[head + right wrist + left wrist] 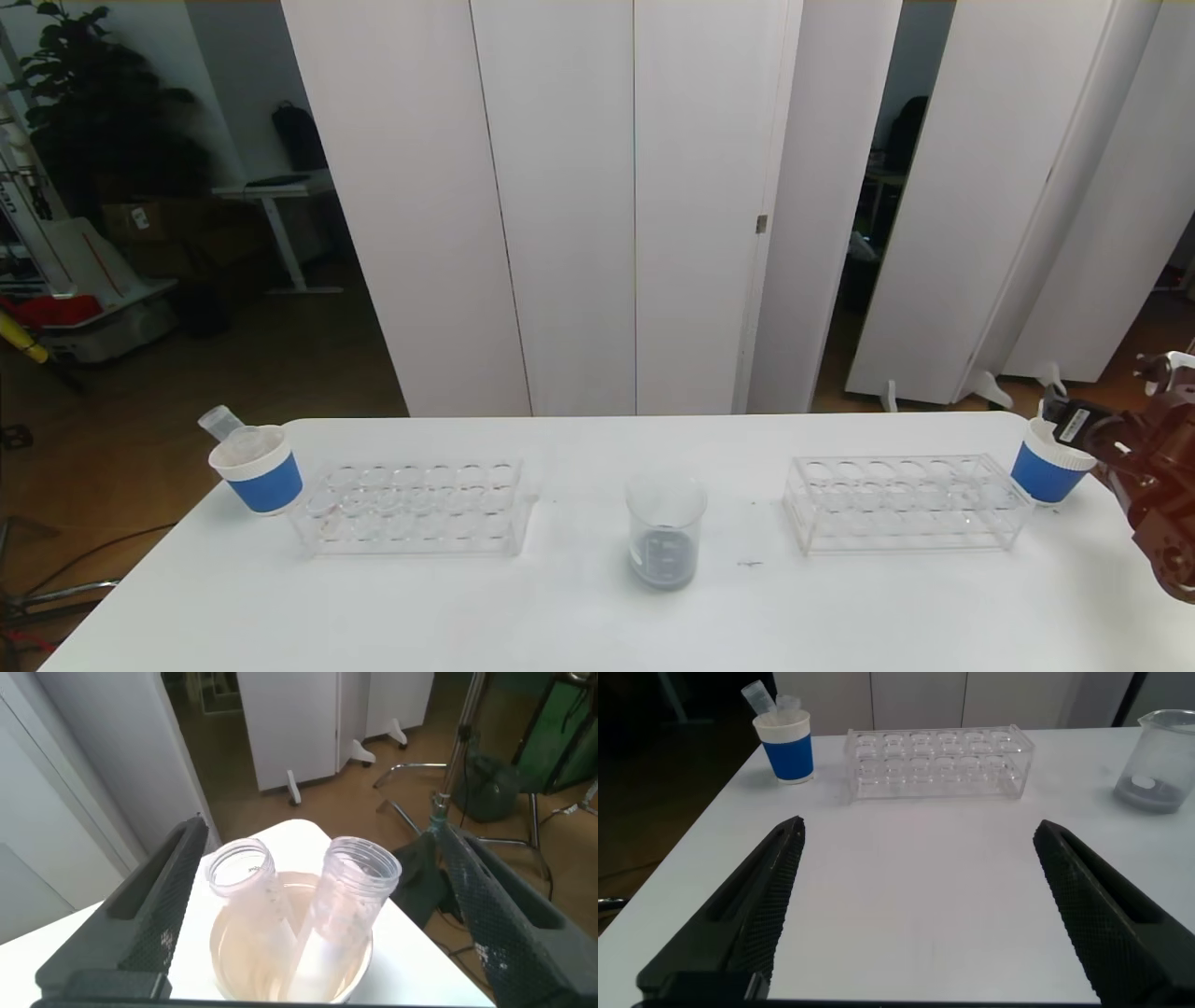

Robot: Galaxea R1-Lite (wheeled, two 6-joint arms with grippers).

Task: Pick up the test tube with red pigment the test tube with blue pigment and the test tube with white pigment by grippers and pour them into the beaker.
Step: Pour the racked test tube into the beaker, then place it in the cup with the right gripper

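Right gripper [308, 905] hangs over the blue-sleeved paper cup [1050, 471] at the table's far right corner, jaws spread wide and holding nothing, straddling two clear tubes [350, 905] that lean in the cup mouths-up; I can't make out pigment in either. My left gripper [915, 905] is equally wide and empty, low over bare table [906, 840]. Between the two racks stands the beaker [664, 530], well inboard of me, with a clear run across; the table edge is close beside the cup.

Black ribbed-finger right pincer [318, 905], dark brown arm
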